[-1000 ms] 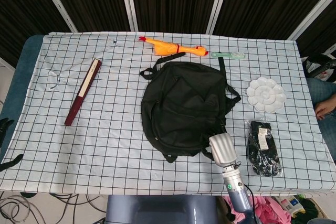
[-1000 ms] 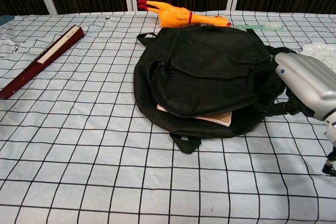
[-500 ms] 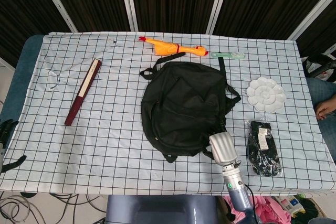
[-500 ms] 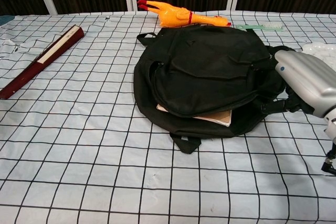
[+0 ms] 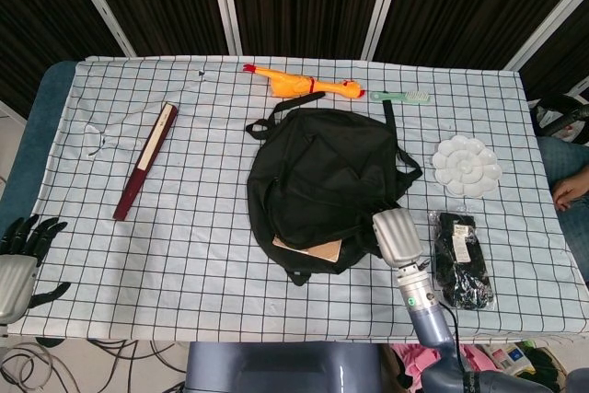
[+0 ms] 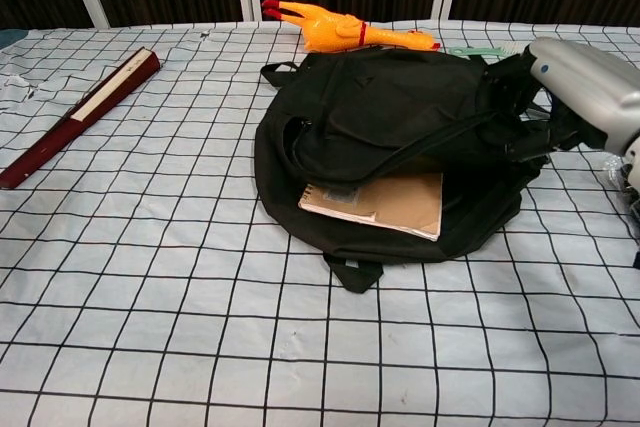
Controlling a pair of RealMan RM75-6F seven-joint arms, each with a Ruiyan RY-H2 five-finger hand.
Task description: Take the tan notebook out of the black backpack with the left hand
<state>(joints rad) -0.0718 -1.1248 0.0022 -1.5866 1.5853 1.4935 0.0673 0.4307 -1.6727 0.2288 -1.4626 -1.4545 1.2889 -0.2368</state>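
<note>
Holding black backpack [image 6: 400,127] open (tan notebook [image 6: 385,205] exposed): right hand [image 6: 560,97].

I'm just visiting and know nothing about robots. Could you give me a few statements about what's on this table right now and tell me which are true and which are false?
1. The tan spiral-bound notebook lies partly inside the open mouth of the black fabric backpack. True.
2. The robot's left hand is holding the notebook. False: it is at the table's left edge, fingers apart, holding nothing.
3. The robot's right hand grips the backpack's fabric on its right side. True.
4. The orange rubber chicken toy lies on the white flower-shaped paint palette. False: it lies on the checked cloth behind the backpack, apart from the palette.
5. A long dark red box lies left of the backpack. True.
</note>
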